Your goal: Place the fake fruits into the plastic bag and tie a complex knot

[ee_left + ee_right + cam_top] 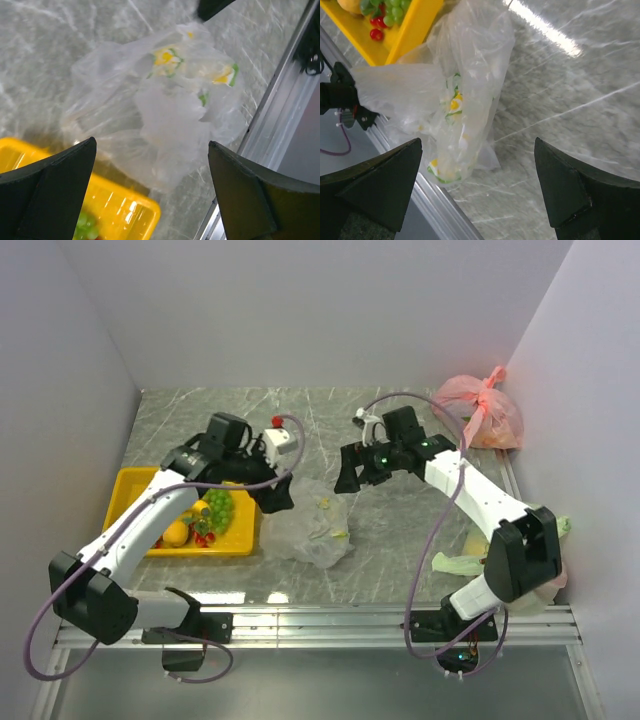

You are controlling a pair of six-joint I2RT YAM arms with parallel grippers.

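clear plastic bag (315, 530), yellow tray (240, 537)

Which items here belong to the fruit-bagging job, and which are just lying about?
Job: clear plastic bag; fake fruits; yellow tray holding them.
Lying about: knotted pink bag in the far right corner; pale green bags at the near right.

Pale lavender walls (330, 310) close three sides of a grey veined marble tabletop (330, 410) edged by an aluminium rail (330, 620).
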